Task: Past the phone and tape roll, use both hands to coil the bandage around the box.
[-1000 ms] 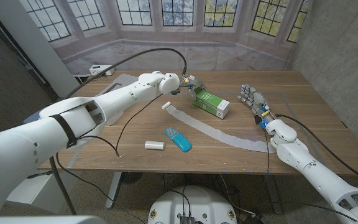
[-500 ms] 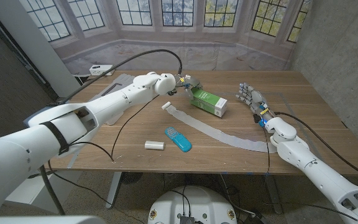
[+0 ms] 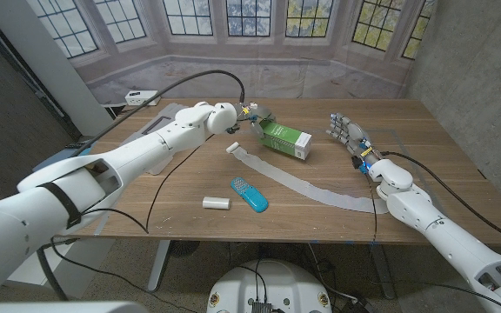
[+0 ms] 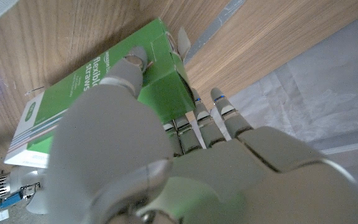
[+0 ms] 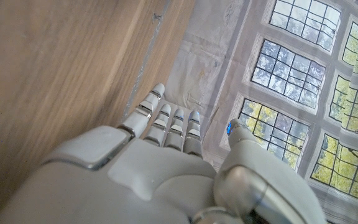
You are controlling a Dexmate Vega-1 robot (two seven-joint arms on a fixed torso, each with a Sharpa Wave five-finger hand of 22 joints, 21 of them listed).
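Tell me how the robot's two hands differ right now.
The left hand grips the far end of the green box, with its thumb on the box's top face in the left wrist view; the right hand holds nothing. The left hand's fingers are closed around the box; the right hand's fingers are straight and apart, off to the box's right. Both are above the table, beyond the bandage.

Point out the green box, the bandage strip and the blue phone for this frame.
green box (image 3: 286, 139), head view, on its green top face.
bandage strip (image 3: 307, 186), head view, midway along the unrolled white strip.
blue phone (image 3: 249, 195), head view, middle of its upper face.
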